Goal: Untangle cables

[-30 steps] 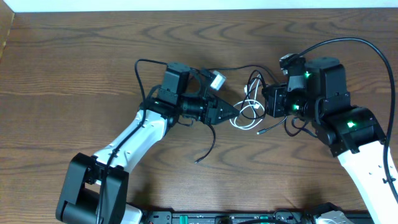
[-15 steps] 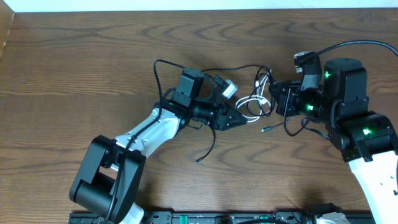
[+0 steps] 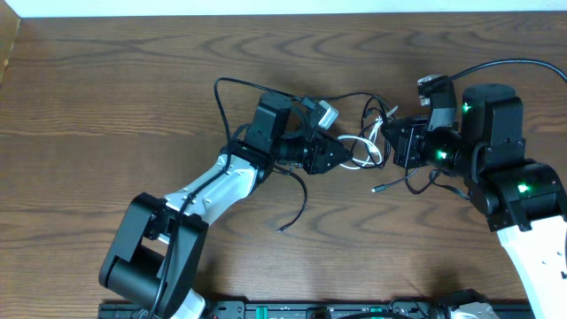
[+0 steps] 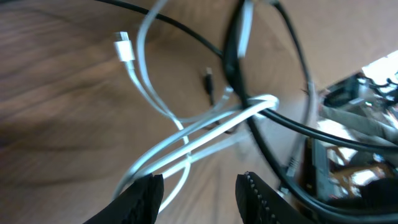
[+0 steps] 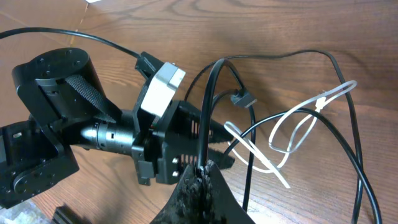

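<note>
Wood table [image 3: 133,89], mid-frame: right gripper [image 5: 200,177] clamps the black cable [image 5: 208,106], left gripper [image 4: 199,186] gapes astride the white cable [image 4: 205,124], so I'd close squarely, then part the 2 slowly.

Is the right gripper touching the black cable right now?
Touching. The right wrist view shows the black cable running straight down into the pinched fingertips of the right gripper.
</note>
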Controlling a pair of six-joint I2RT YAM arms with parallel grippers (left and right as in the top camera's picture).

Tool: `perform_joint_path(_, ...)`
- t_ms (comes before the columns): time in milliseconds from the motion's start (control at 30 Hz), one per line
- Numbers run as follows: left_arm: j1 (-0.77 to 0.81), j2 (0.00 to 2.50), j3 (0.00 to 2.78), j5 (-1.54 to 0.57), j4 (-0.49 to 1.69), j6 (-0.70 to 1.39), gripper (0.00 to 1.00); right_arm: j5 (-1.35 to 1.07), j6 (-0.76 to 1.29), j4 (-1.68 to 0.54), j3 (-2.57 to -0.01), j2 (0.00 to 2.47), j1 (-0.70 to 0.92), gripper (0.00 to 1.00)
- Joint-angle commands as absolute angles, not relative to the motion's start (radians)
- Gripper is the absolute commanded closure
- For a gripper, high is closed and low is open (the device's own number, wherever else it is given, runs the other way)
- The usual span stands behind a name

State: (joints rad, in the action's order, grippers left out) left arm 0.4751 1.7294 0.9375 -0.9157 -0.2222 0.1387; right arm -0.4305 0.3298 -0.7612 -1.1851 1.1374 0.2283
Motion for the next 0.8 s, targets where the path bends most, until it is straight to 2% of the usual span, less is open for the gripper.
perform_joint_path(0,0.476,1.732,0.935,-0.785,-0.227,0.195,0.57,-0.437,0.336,-0.763,-1.215,1.124,0.222,0.99)
perform_joint_path(467,0.48,1.732,0.935,-0.661,-0.227,0.228,0.57,-0.441,0.332,-0.783,-1.215,1.124,0.222,0.99)
perform_joint_path(667,0.551,1.732,0.935,-0.626,-0.271,0.228,0.57,-0.464,0.333,-0.783,-1.215,1.123,0.222,0.99)
perform_joint_path(700,0.561,1.732,0.935,-0.611,-0.277,0.233,0.66,-0.464,0.333,-0.784,-1.215,1.123,0.222,0.99)
perform_joint_path(733,0.568,1.732,0.935,-0.605,-0.279,0.236,0.88,-0.464,0.333,-0.786,-1.215,1.122,0.222,0.99)
perform_joint_path(767,0.57,1.732,0.935,-0.605,-0.278,0.237,0.92,-0.463,0.333,-0.788,-1.215,1.122,0.222,0.99)
